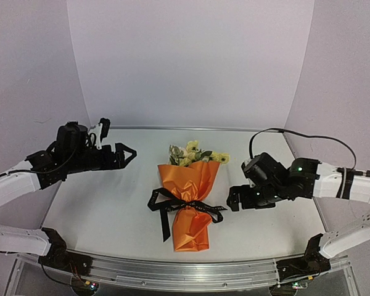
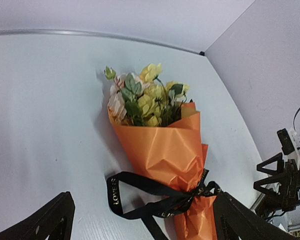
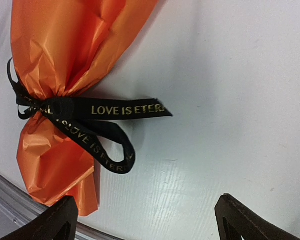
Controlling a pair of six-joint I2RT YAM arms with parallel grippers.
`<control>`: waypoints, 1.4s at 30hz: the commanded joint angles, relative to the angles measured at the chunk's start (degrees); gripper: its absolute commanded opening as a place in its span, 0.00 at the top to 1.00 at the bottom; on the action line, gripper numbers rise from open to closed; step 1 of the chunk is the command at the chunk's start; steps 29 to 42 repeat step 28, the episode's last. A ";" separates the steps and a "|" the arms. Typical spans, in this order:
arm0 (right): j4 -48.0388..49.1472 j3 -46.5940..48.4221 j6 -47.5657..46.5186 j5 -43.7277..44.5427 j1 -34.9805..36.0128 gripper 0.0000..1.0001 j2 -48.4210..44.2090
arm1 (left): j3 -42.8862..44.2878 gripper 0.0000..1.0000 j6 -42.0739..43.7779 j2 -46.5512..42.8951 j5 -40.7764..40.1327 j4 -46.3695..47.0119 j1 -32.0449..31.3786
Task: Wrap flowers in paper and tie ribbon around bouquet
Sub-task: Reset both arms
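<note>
from above: found the bouquet (image 1: pixel 188 197) lying flat mid-desk (image 1: pixel 98 197), long axis running far to near with a slight lean, flowers (image 1: pixel 194 154) at the far end and the pinched tail of orange paper (image 1: pixel 191 179) toward the arm bases. noted the ribbon (image 1: pixel 172 206) knotted round the narrow waist, a loop out to the left, one tail trailing toward the near edge, another out to the right. placed the left claw (image 1: pixel 128 154) to the left of the bouquet, level with the blossoms, spread wide on nothing and apart from the paper. placed the right claw (image 1: pixel 234 198) on the other side, level with the knot, likewise wide and empty, just beside the right-hand tail. judged the right arm the nearer.

from the left wrist: looked across at the cone of paper holding yellow blossoms and green leaves at its wide mouth, stems hidden inside. saw both dark fingers (image 2: pixel 45 220) far apart at the bottom corners, gripping nothing, the ribbon loop just beyond them.

from the right wrist: looked down on the cinched waist, gold lettering (image 3: pixel 125 110) readable along the black ribbon, the paper tail ending near the metal rail (image 3: pixel 10 210) at the desk's edge. saw the fingers (image 3: pixel 255 220) parted at the bottom corners, nothing held.

judged wrapping and tying done; reckoned any coming move a sideways retreat, the right-hand tail being likeliest to snag.
</note>
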 commanded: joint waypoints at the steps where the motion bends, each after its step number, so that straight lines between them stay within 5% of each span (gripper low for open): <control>1: -6.91 -2.25 -2.14 10.73 -0.65 0.02 -8.30 | 8.20 0.00 -0.39 -0.18 -5.54 -5.16 -0.05; 14: -11.73 -6.20 -7.47 19.48 -0.63 0.02 -22.10 | 10.92 0.00 -1.01 -1.46 -13.21 -7.63 -0.05; 42: -11.73 -7.03 -8.60 21.06 -0.63 0.02 -23.23 | 10.56 0.00 0.63 -2.87 -14.70 -8.31 -0.02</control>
